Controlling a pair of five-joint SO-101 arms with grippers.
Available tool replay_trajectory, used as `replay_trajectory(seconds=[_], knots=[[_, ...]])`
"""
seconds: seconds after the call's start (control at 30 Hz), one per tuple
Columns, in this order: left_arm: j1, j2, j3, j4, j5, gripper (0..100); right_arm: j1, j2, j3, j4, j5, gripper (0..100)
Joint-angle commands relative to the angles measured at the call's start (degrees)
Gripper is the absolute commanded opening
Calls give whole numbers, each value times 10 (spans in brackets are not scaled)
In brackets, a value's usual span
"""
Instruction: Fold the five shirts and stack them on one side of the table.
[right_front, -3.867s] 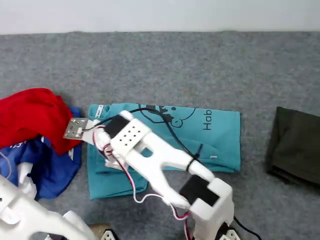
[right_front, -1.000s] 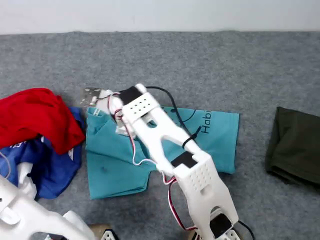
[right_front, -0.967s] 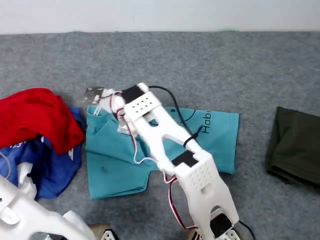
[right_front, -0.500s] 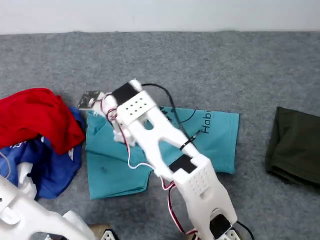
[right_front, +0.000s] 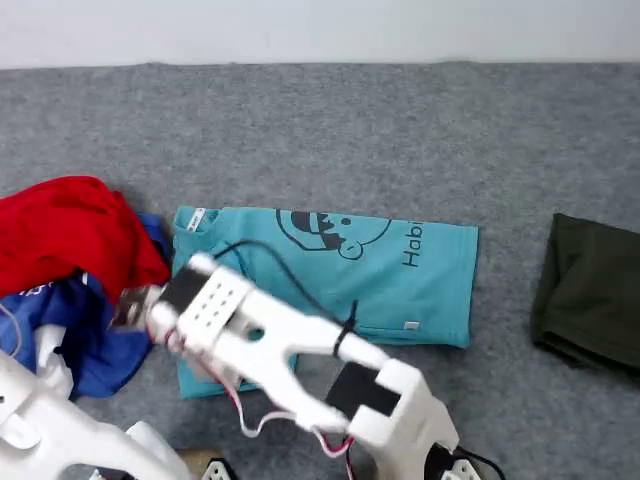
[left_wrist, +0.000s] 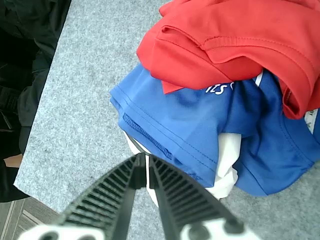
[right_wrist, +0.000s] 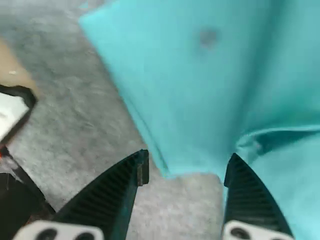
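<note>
Black jaws pinched together on nothing, the left gripper (left_wrist: 143, 159) hangs by the left edge of the grey table (right_front: 400, 130), over a blue shirt (left_wrist: 200, 125) with a white shirt (left_wrist: 225, 172) beneath it. The right gripper (right_wrist: 187, 162), jaws spread wide, hovers at the near left edge of a teal shirt (right_front: 400, 290) laid out mid-table. A red shirt (right_front: 60, 235) tops the left-hand pile, and a folded dark green shirt (right_front: 590, 295) lies at the right edge
</note>
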Motion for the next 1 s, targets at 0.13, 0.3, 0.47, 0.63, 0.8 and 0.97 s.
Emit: replay_trajectory(seconds=[0.13,0.3,0.47,0.63,0.8,0.97], knots=[[1,-14,-23,-7,5,15,-55,-36,6,-58,-5,250],[1,-14,-23,-7,5,15,-11,-27,6,-73,-1,249],[1,-14,-23,-7,4,15,102,4,4,-73,37,249],[1,-13,-22,-7,4,15,203,29,2,-107,76,248],[1,-12,-22,-7,4,15,252,47,2,-132,87,248],[1,-11,-22,-7,4,15,232,33,2,-99,84,248]])
